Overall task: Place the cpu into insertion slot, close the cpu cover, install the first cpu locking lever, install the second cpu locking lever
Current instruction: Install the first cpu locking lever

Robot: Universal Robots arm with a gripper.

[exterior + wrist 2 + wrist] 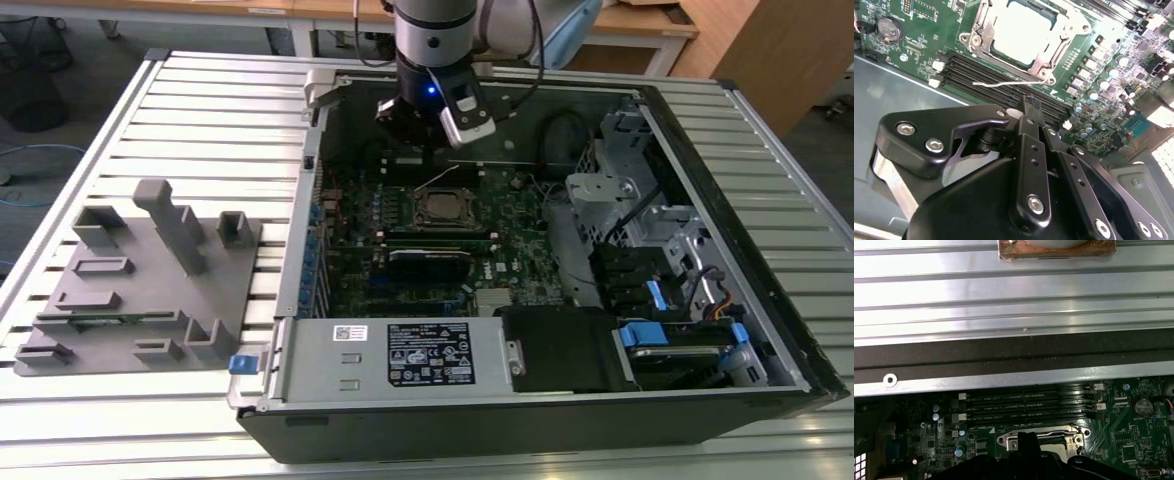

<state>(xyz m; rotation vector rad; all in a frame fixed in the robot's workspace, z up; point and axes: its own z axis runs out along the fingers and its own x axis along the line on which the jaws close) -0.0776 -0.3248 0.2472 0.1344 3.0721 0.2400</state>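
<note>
The cpu lies in the insertion slot, its silver top showing through the window of the cpu cover, which is folded down over it. One thin wire locking lever stands free beside the socket, over the memory slots; it also shows raised in the exterior view as the locking lever. My gripper hovers above the memory slots just beside the socket, fingers shut together with nothing between them. In the exterior view the gripper hangs over the far side of the board, behind the socket.
The open computer case lies on a slatted metal table. A grey fixture tray sits at the exterior view's left. A power supply fills the near side, and drive bays and cables crowd the right. A coin battery sits near the socket.
</note>
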